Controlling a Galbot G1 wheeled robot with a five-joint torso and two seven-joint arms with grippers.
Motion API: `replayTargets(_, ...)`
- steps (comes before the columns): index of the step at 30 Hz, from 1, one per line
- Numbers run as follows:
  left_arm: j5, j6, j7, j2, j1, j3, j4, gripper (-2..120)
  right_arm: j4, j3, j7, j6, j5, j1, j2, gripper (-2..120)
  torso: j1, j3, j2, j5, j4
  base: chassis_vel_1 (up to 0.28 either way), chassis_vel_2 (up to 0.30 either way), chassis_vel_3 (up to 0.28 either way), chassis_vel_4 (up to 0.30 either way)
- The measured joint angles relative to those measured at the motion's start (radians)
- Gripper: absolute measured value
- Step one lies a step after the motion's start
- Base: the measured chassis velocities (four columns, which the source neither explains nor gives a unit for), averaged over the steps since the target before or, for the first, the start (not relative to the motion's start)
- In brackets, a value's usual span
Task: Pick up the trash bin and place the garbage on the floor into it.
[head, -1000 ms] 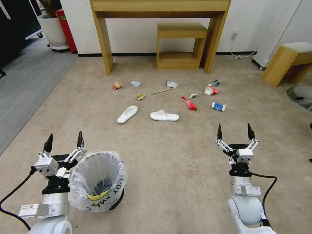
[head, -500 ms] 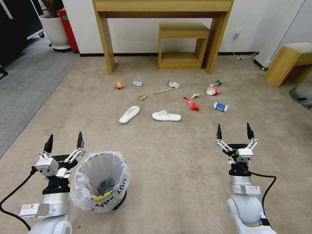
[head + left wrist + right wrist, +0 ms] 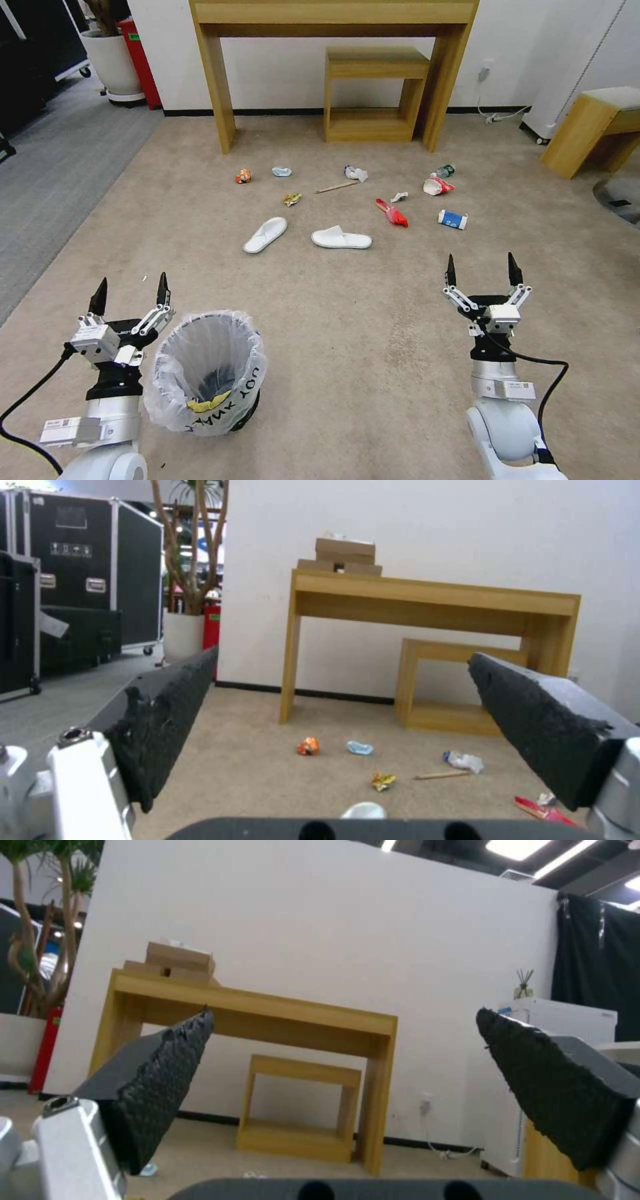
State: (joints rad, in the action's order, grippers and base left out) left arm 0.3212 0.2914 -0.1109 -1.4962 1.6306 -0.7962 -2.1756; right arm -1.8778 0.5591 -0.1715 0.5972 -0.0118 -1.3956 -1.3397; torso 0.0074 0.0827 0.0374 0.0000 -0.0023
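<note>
Bright, even overhead light (ceiling panels glare in the right wrist view); wrist pictures soft.

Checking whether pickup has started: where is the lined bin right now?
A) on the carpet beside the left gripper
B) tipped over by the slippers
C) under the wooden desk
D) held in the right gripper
A: the bin stands upright on the carpet, just beside the open left gripper, ungrasped.

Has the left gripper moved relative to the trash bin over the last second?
No. The open left gripper keeps its place beside the trash bin's rim. The whole head view shifted slightly, so that was the camera.
</note>
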Motion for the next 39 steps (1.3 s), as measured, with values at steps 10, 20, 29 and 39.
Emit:
replayTargets(10,-0.013,0.006,-0.002,-0.013,0.011,0.011,-0.010,99,0.013,-0.010,0.015,0.000,-0.009,0.006,0.005,100,0.000,0.000,0.000,0.0000,0.0000,0.000,0.000,0.000,0.000)
replayTargets(20,-0.019,0.013,-0.006,-0.017,0.017,0.011,-0.014,99,0.022,-0.010,0.030,0.008,0.003,0.002,0.005,100,0.000,0.000,0.000,0.0000,0.0000,0.000,0.000,0.000,0.000)
replayTargets(29,-0.026,0.016,-0.007,-0.023,0.017,0.016,-0.011,99,0.030,-0.009,0.042,0.016,0.020,0.005,0.010,100,0.000,0.000,0.000,-0.0001,0.0001,-0.082,0.071,0.078,-0.075)
replayTargets(39,-0.031,0.006,0.004,-0.022,0.020,0.012,-0.015,99,0.033,-0.008,0.042,0.015,0.028,0.011,0.015,100,0.000,0.000,0.000,0.0000,0.0002,-0.088,0.082,0.082,-0.080)
